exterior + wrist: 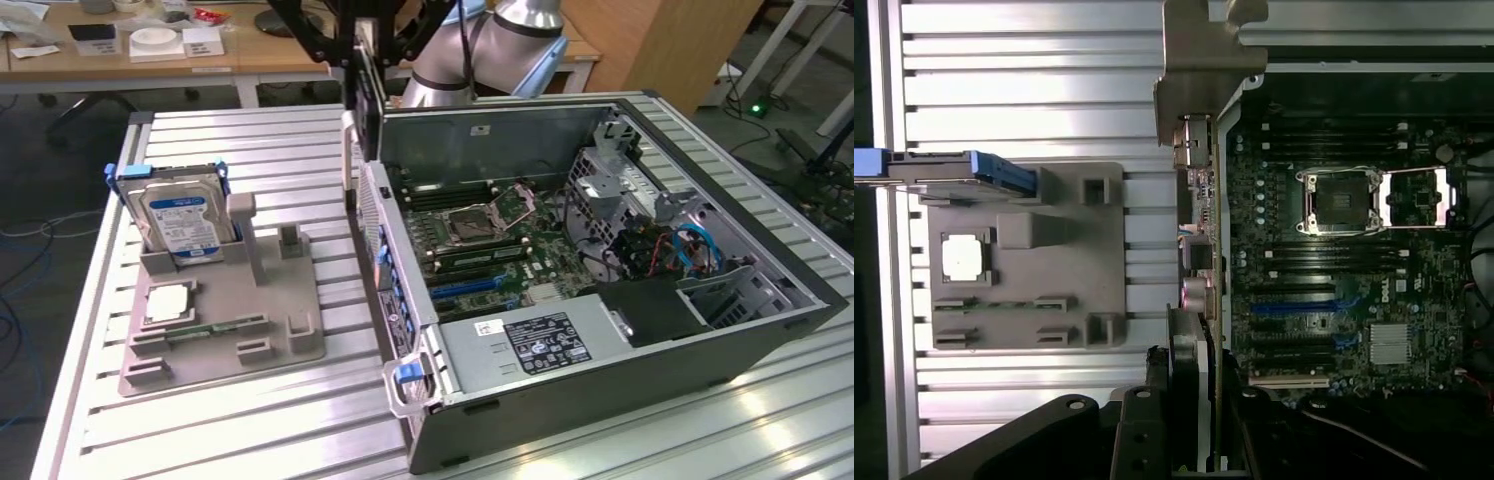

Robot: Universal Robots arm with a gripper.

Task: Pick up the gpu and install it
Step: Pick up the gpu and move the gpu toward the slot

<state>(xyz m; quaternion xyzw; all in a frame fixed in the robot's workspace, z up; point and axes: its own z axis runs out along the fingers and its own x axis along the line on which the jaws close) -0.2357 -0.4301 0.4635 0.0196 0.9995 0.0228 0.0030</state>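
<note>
My pincer (1192, 390) is clamped on the gpu (1199, 250), a finger on each flat face. The card hangs edge-on below me, with its grey metal bracket (1206, 60) at the end away from my grip. I judge this hold suits a slim board that has to go straight down into a slot without twisting. In the exterior view the gpu hangs upright over the far left corner of the open computer case (747, 340), just beside its wall. It is well above the counter (267, 420) and touches nothing that I can make out. The case lies on its side with the opening up, which puts the motherboard (494, 250) flat and reachable from above. On the board are the bare CPU socket (1339, 200) and the blue expansion slots (1294, 305), and the power supply (534, 345) sits at the near end. On the exterior view's left, the grey fixture tray (227, 320) holds the hard drive (187, 225) upright in a cradle. It also holds a processor chip (167, 302) flat in a recess and a memory stick (220, 327) on edge in a groove.
</note>
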